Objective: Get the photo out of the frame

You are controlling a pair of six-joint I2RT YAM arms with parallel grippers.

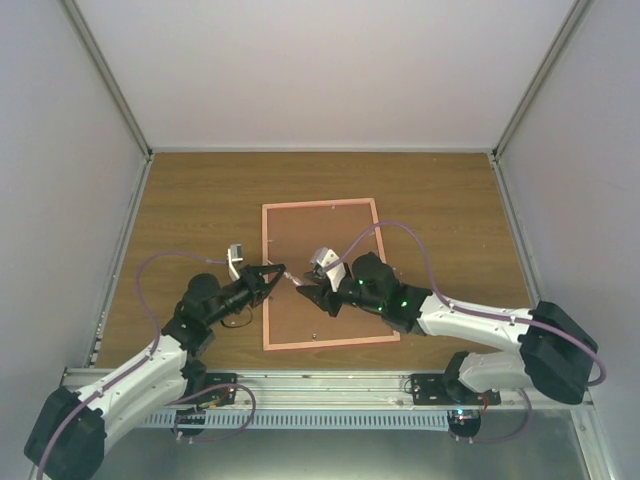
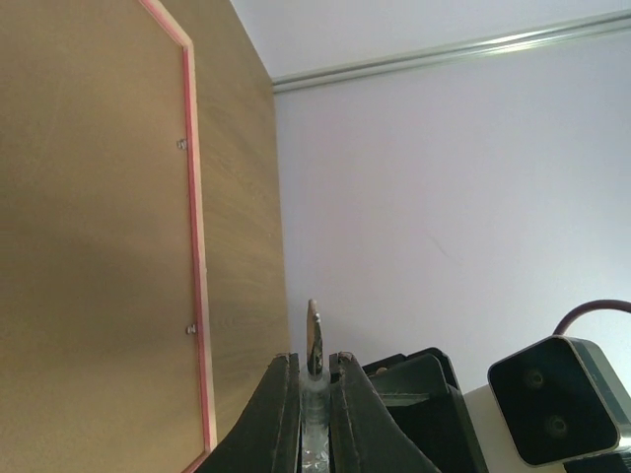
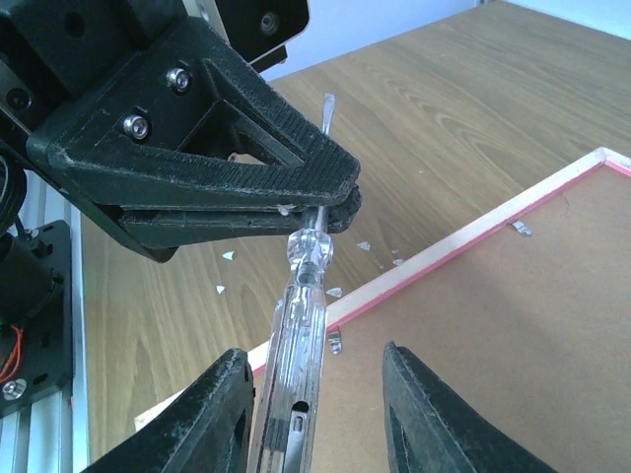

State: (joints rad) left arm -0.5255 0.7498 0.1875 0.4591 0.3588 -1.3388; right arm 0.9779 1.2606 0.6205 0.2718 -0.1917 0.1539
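Top external view: the left gripper hangs at the left edge of the frame, jaws clamped on the metal shaft of a clear-handled screwdriver. Just inside that edge, the right gripper has its jaws apart either side of the handle. The frame lies back-up on the bench, brown fibreboard showing.

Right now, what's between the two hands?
A clear-handled screwdriver: the left hand pinches its shaft, and its handle sits between the open fingers of the right hand. The right wrist view shows this.

Thin pink-red frame, lying flat on the wooden table, face down, brown fibreboard back upward
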